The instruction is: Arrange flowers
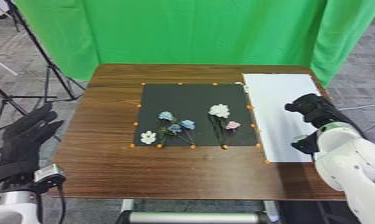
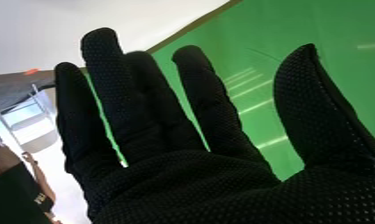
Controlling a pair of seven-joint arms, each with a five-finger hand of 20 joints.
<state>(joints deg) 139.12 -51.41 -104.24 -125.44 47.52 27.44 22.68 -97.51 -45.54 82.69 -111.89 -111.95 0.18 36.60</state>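
Flowers, head view: artificial-looking stems and blooms laid flat on a black mat at the centre of the frame. The white bloom heads a bundle of stems whose long axis runs nearly up and down the frame, blooms uppermost and cut ends toward the lower edge. A pink flower lies just right of this bundle. The blue flowers form a looser group to its left, with a small white flower at the mat's lower left.

The flowers lie to the lower left of the right hand, with part of a white sheet between. The right hand is the nearer of the two, and the pink flower and the white-headed bundle are nearest to it. The right arm enters at the lower right and angles up and left. In the right wrist view the fingers are extended and spread, the thumb apart, the grasp empty. The left hand, likewise released, is at the left of the frame, beside the table. The coming reach probably requires travel leftward and down the frame, then a pinch across the stems.
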